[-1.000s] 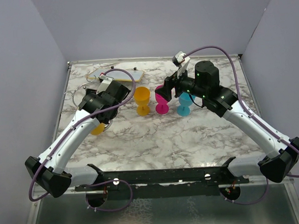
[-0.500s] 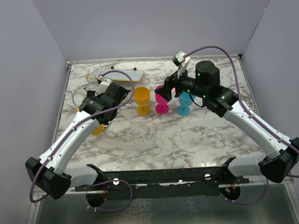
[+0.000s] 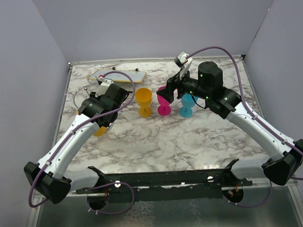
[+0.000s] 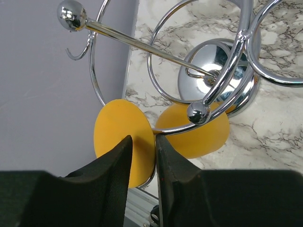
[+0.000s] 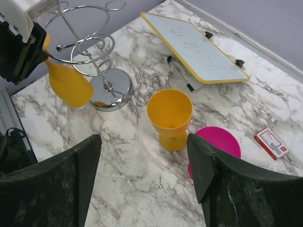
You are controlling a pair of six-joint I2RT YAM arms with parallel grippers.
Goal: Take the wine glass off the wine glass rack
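Note:
A yellow wine glass (image 4: 199, 137) hangs head-down from the chrome wine glass rack (image 4: 222, 80) at the table's left edge. It also shows in the top view as the wine glass (image 3: 98, 130), and in the right wrist view as the wine glass (image 5: 68, 85) under the rack (image 5: 111, 87). My left gripper (image 4: 143, 138) straddles the glass's round foot (image 4: 118, 127). Its jaws are narrow, one on each side of the disc, with a slit of yellow still showing between them. My right gripper (image 5: 143, 142) hovers wide open over the table's middle, holding nothing.
An upright yellow goblet (image 5: 170, 113), a pink glass (image 5: 215, 142) and a blue glass (image 3: 187, 106) stand mid-table by my right gripper (image 3: 165, 93). A yellow-framed whiteboard (image 5: 194, 47) lies at the back. A small red and white card (image 5: 271, 143) lies nearby. The left wall is close to the rack.
My left gripper's jaws have narrowed around the hanging glass's foot, and that arm has stayed almost still. The right arm has not moved.

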